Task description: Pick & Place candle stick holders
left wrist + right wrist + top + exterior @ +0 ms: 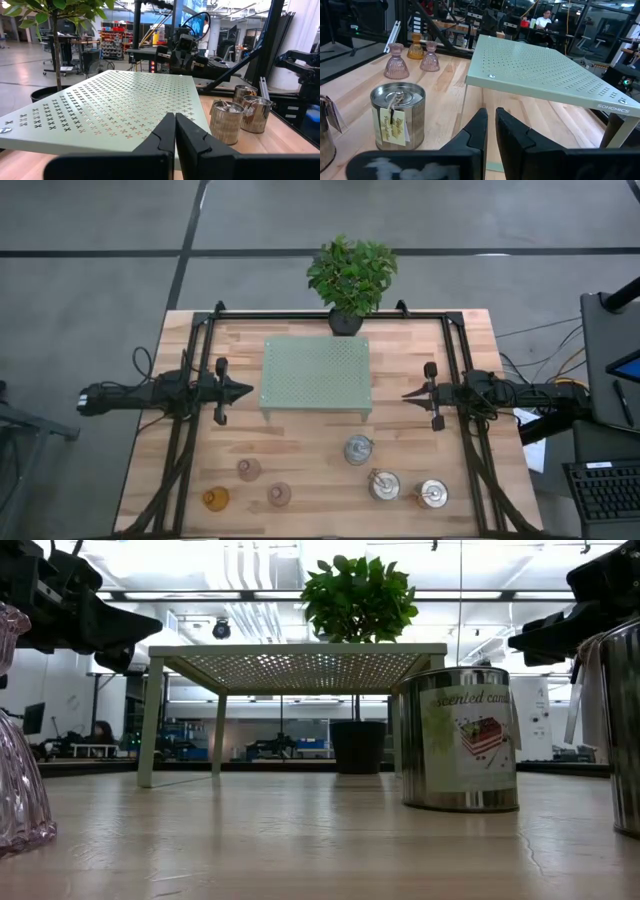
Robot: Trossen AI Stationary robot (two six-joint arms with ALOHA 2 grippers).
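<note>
Three silver metal candle tins [359, 449] [384, 484] [432, 494] stand on their bases at the table's near right. Two pinkish glass candle stick holders [249, 469] [279, 494] and an amber one [215, 499] stand at the near left. My left gripper [245, 391] hovers shut and level by the left side of the pale green perforated stand [315, 375]. Its fingertips [175, 117] are together. My right gripper [408, 394] hovers shut by the stand's right side, with only a narrow slit between its fingers [491, 114]. Neither gripper touches anything.
The green stand sits mid-table on its legs. A leafy plant in a black pot [350, 280] stands at the far edge behind it. Black frame rails [190, 380] run along both table sides. Bare wood lies between the stand and the holders.
</note>
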